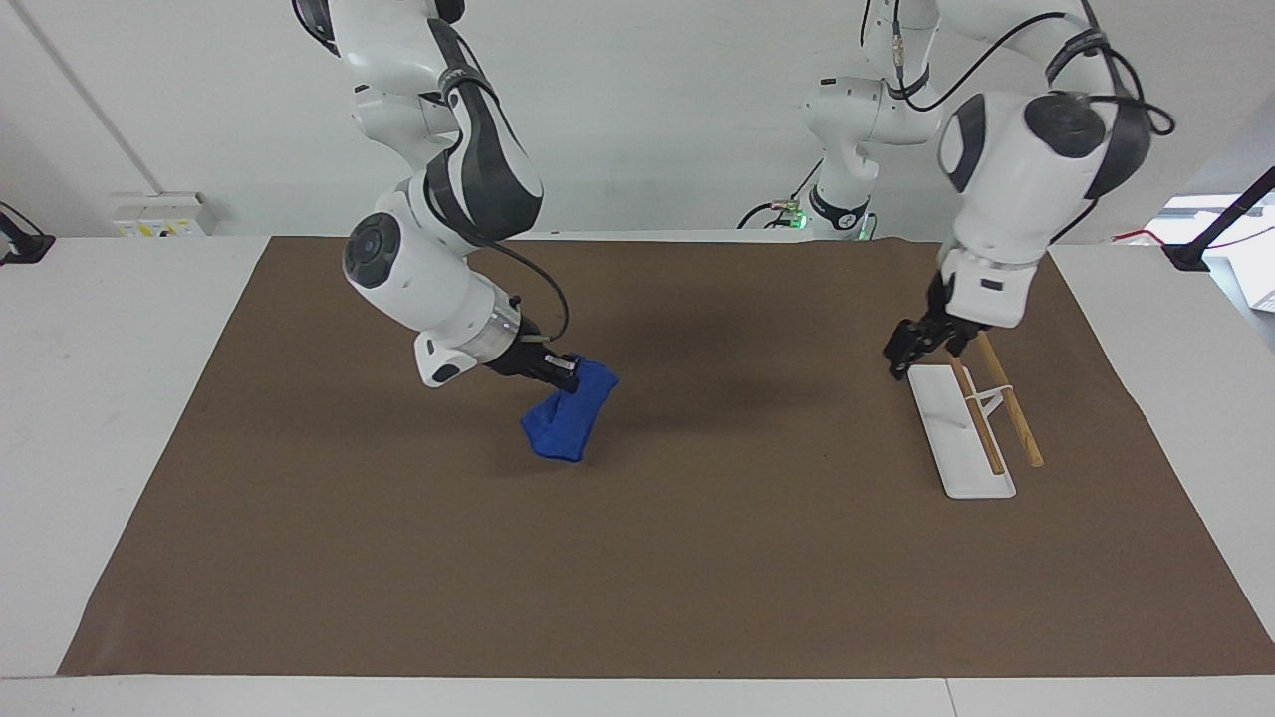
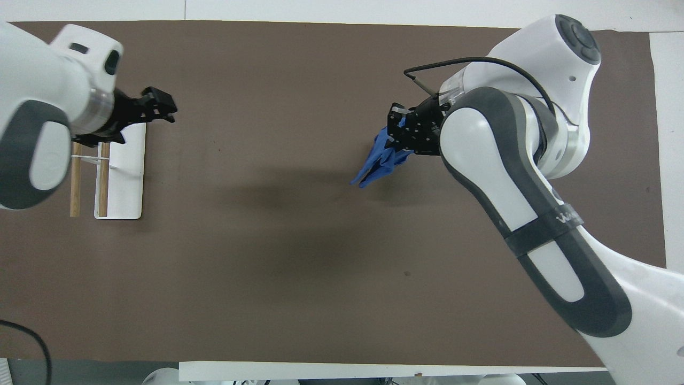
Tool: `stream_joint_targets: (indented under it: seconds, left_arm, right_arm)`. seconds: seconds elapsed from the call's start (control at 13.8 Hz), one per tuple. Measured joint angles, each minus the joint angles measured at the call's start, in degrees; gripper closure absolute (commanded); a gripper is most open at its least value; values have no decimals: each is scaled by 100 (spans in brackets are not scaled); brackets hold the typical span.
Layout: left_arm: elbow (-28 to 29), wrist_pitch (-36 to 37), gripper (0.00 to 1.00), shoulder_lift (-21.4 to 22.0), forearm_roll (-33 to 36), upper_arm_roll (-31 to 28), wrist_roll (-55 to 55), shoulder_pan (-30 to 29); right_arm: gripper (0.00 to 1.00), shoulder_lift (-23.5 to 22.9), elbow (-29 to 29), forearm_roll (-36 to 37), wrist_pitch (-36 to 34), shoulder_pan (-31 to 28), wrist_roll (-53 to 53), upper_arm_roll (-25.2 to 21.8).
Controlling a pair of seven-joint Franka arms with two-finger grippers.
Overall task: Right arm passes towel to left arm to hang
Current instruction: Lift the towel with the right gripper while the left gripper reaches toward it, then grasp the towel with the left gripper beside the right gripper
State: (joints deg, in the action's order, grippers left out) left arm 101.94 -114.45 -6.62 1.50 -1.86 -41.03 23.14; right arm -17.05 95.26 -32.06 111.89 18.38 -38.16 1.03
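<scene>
From across the bench, the right gripper [image 1: 564, 373] has its fingers pinching one blue towel [image 1: 568, 416], which hangs below them clear of the brown mat [image 1: 697, 558]. The left gripper [image 1: 904, 355], fingers spread, hovers over the rack [image 1: 961, 438].

From overhead: one towel [image 2: 380, 160] dangles from the right gripper [image 2: 396, 127]; two wooden rails [image 2: 76, 187] on one rack [image 2: 128, 182]; the left gripper [image 2: 157, 107] is empty.

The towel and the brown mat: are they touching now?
Apart. In the facing view the towel hangs bunched from the shut right gripper, and its shadow lies separately on the brown mat below it.
</scene>
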Motion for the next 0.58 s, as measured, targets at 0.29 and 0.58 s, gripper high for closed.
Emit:
stream_joint_targets:
  seconds: [0.29, 0.58]
  left_arm:
    - [-212, -519, 0, -707, 3, 2, -1431, 534]
    - [-151, -463, 0, -774, 4, 8, -3816, 979]
  right_arm:
    - [100, -64, 25, -329, 481, 651, -1554, 6]
    - [100, -73, 43, -1137, 647, 687, -2168, -11]
